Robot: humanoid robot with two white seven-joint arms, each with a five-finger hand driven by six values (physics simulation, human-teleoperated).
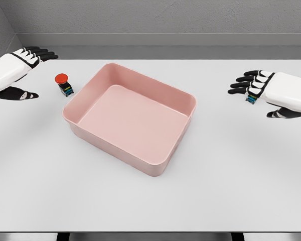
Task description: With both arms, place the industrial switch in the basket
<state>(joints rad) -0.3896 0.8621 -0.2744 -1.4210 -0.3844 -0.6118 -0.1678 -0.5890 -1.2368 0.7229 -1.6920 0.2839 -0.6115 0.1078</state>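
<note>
A red-capped industrial switch (64, 84) stands upright just left of the empty pink basket (178, 95).

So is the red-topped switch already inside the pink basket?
No, the switch stands on the table just outside the basket's left wall, and the basket holds nothing.

Pretty plain setup: big white bench (150, 201) fills most of the view, grey textured wall (155, 15) behind at 12 o'clock, lighting flat and even, soft shadows.
</note>
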